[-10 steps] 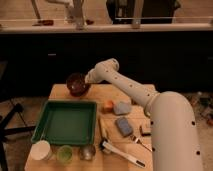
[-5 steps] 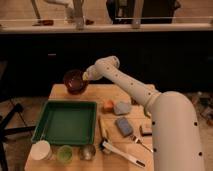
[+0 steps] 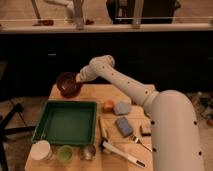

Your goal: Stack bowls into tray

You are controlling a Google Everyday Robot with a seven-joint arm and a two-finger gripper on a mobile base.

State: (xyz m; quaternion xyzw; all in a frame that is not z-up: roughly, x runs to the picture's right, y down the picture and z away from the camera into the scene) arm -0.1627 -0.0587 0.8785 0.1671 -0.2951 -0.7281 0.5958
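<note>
The claw (image 3: 78, 78) is clamped on the dark red bowl (image 3: 66, 83) at its rim (right side). Both sit above the tabletop (image 3: 100, 92), just beyond the green tray (image 3: 65, 122).

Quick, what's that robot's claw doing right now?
Gripper: jaws closed on the round, glossy dark red-brown bowl, just beyond the large green plastic tray.

The gripper (image 3: 77, 78) is at the right rim of the bowl (image 3: 67, 83), at the far left corner of the table (image 3: 95, 92), just behind the tray (image 3: 65, 122). The tray lies on the table's left half. A row of small vessels (image 3: 65, 152) stands before it. Right of the tray lie the farther block (image 3: 121, 107) and the nearer block (image 3: 124, 126), with a long tool (image 3: 122, 154) in front.
</note>
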